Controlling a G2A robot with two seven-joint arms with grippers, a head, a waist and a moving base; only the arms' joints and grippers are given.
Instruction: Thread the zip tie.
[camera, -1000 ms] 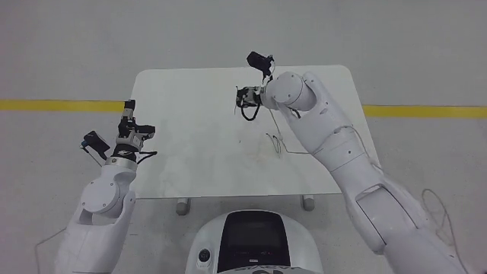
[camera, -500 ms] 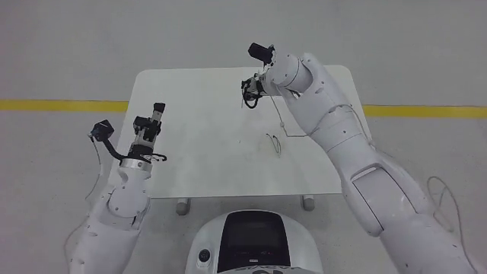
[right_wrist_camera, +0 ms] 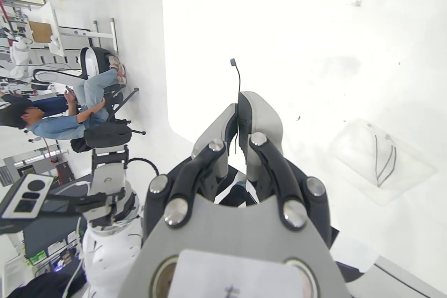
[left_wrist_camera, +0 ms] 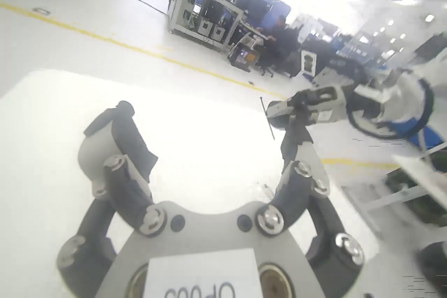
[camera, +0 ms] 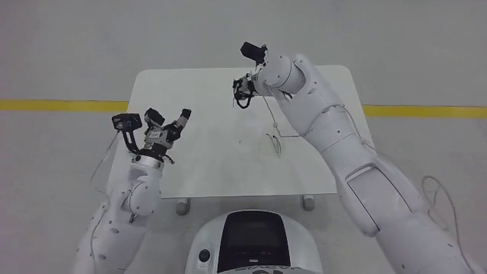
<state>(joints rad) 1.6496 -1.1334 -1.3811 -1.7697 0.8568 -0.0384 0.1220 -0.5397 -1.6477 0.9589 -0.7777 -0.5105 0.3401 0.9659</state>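
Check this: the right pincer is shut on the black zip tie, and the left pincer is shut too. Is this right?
No. The left pincer is open, as the left wrist view shows. The right pincer is shut on the black zip tie.

Big round white arms (camera: 329, 122) with thin black cables (right_wrist_camera: 145, 162). The left gripper (left_wrist_camera: 208, 119) and right gripper (right_wrist_camera: 239, 103) are grey metal, with black fingers (left_wrist_camera: 132, 145), shiny silver screws (left_wrist_camera: 269, 219) and white stickers (left_wrist_camera: 206, 271).
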